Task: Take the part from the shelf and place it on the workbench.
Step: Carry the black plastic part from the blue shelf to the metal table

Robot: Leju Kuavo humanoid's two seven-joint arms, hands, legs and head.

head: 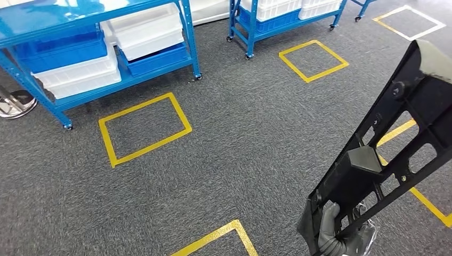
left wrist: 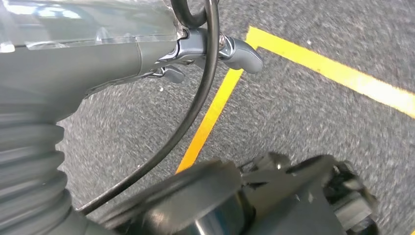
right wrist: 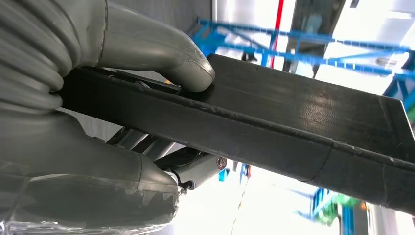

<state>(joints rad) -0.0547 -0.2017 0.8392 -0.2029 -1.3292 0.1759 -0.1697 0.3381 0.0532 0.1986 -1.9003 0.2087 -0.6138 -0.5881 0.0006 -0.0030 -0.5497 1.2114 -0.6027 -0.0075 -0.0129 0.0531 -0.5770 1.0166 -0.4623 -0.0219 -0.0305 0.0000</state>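
Observation:
The part (head: pixel 384 144) is a long black plastic frame with cut-out slots. It rises slantwise from the lower right of the head view, above the carpet. My right hand (head: pixel 341 234) grips its lower end from below. In the right wrist view the thumb (right wrist: pixel 161 54) presses on the flat black edge of the part (right wrist: pixel 293 122), with the other fingers under it. My left hand (left wrist: pixel 147 54) hangs over the grey carpet with nothing in it, one fingertip (left wrist: pixel 244 54) sticking out.
A blue wheeled shelf (head: pixel 189 32) with white and blue bins stands at the far left, and a second blue shelf (head: pixel 250 26) stands behind it. Yellow tape squares (head: pixel 105 138) mark the grey carpet. A chrome base (head: pixel 16 104) sits at the left edge.

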